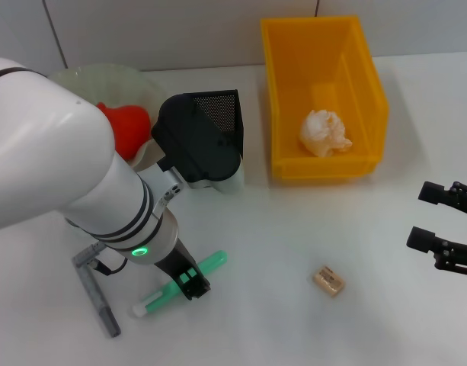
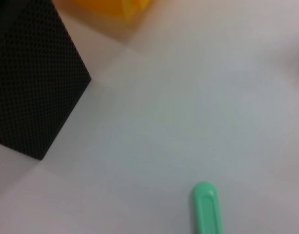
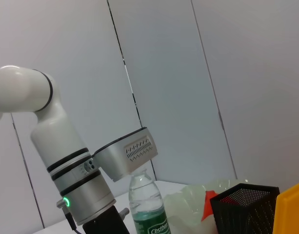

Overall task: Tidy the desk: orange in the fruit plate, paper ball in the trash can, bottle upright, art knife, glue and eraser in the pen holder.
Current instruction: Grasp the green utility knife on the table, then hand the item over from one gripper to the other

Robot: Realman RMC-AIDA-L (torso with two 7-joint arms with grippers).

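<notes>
Left claw (image 1: 192,285) is sitting low on the counter (image 1: 294,229), right on the middle of the glue (image 1: 180,284); can't tell if it's clenching or loose. Glue is lying flat, tilted, white end toward the near edge. Art knife (image 1: 96,288) is lying just left of it. Eraser (image 1: 328,280) is resting alone mid-counter. Paper ball (image 1: 324,132) is sitting in the trash can (image 1: 275,91). Orange (image 1: 125,127) is sitting in the fruit plate (image 1: 81,80), next to the pen holder (image 1: 218,114). Bottle (image 3: 148,207) is standing upright behind the left arm. Right claw (image 1: 437,216) is hovering at the right edge, fingers spread, gripping nothing.
</notes>
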